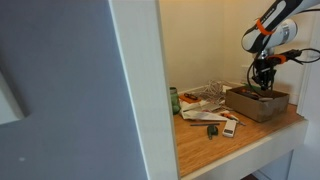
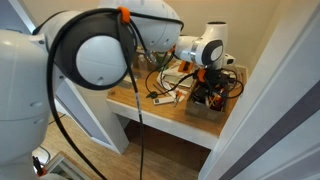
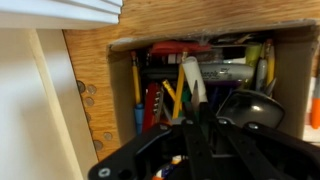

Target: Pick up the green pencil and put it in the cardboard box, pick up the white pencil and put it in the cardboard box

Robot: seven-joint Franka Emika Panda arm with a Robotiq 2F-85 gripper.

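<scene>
The cardboard box (image 1: 258, 103) stands at the table's end and also shows in an exterior view (image 2: 204, 106). In the wrist view its inside (image 3: 290, 60) is full of pens and tools. My gripper (image 1: 264, 84) hangs just over the box, fingertips at its rim, as both exterior views show (image 2: 206, 88). In the wrist view the fingers (image 3: 196, 125) are pressed together. A white pencil (image 3: 192, 78) sticks out from their tips over the box. A thin green stick (image 3: 182, 88), likely the green pencil, lies right beside it.
An upright green container (image 1: 173, 100) stands near the wall panel. Loose papers and packets (image 1: 205, 98) lie mid-table, with a small dark lump (image 1: 213, 130) near the front edge. A white wall panel (image 1: 135, 90) bounds one side of the table.
</scene>
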